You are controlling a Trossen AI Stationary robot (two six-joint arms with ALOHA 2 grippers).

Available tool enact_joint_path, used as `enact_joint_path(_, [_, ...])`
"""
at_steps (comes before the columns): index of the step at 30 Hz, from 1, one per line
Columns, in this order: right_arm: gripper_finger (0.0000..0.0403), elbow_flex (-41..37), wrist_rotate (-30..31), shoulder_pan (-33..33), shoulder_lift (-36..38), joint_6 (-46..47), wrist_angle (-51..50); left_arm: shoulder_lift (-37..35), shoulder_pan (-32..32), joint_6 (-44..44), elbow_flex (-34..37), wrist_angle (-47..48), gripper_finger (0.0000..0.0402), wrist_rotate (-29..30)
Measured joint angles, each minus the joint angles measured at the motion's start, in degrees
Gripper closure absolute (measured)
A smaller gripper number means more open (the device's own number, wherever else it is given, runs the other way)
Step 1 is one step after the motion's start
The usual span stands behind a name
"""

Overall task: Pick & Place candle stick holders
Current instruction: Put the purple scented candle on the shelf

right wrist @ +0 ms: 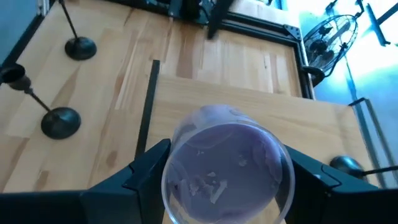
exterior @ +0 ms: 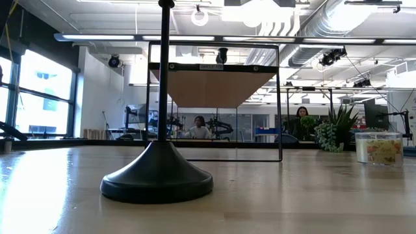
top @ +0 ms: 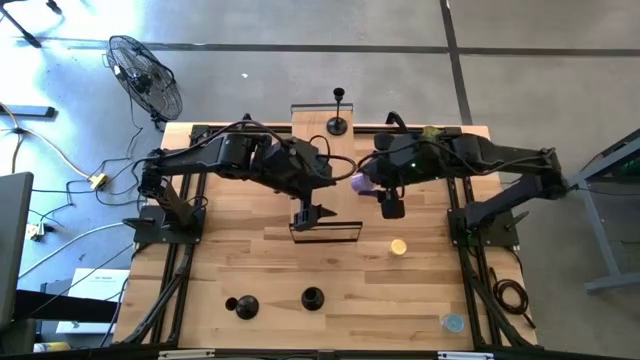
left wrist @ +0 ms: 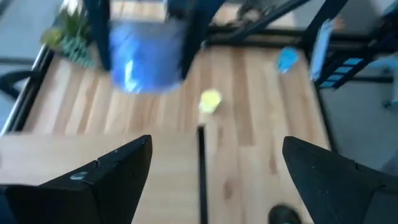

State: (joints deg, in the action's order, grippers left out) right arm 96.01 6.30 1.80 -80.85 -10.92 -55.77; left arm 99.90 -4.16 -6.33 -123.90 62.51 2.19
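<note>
Two candle stick holders (top: 241, 306) at table's (top: 420, 300) front edge, one (top: 339, 124) at back.

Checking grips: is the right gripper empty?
No: in the right wrist view, the right gripper holds a translucent purple round container between its fingers.

Crowded centre, freer room around the black-framed shelf (top: 324, 228)

The middle of the wooden table (top: 220, 260) is occupied by the shelf, above which the left gripper (top: 305, 215) is held with its fingers spread, nothing between them. Just right of the shelf, passage is blocked by the right gripper (top: 392, 207), closed around a purple cup (top: 360, 183). A small yellow object (top: 398, 247) lies close to the shelf's right end. At the shelf's back end, one candle stick holder (top: 339, 125) stands on its raised board. In front of the shelf, two more holders (top: 243, 306) (top: 312, 298) are set near the table's edge; bare wood is left between them and the shelf.
</note>
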Motion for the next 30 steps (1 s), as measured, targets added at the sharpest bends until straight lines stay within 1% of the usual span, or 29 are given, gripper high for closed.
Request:
enact_joint_path(7, [0.0180,17.83,0.04,3.15,-9.90,0.20,-11.88,-0.11,0.00,0.03,-0.02,8.25,0.0046,7.53])
enact_joint_path(9, [0.0180,21.82,-0.07,3.84,-11.89,0.27,-14.71,-0.11,0.00,0.72,-0.02,9.60,0.0046,8.79])
enact_joint_path(12, [0.0180,25.83,0.48,4.94,-13.36,0.35,-16.60,-0.11,0.00,2.09,-0.02,9.99,0.0046,8.90])
enact_joint_path(17, [0.0180,27.88,2.14,5.79,-13.27,0.79,-17.59,-1.79,0.00,1.61,0.04,14.87,0.0046,8.96])
enact_joint_path(19, [0.0180,28.02,2.28,5.77,-13.23,1.33,-18.33,-3.19,0.02,-0.39,0.04,17.71,0.0046,9.51])
enact_joint_path(23, [0.0180,28.02,2.34,5.74,-13.21,1.49,-18.73,-6.88,0.02,-6.97,0.04,19.55,0.0046,16.19])
enact_joint_path(25, [0.0180,28.02,2.34,5.75,-13.21,1.47,-18.54,-9.53,0.02,-7.65,0.04,18.69,0.0046,18.71])
enact_joint_path(28, [0.0180,28.02,2.33,5.75,-13.21,0.47,-18.15,-13.57,0.02,-8.74,0.13,15.00,0.0046,19.81])
enact_joint_path(30, [0.0180,28.02,2.29,5.73,-13.21,-0.49,-17.29,-16.50,0.00,-7.25,2.00,10.61,0.0046,20.00])
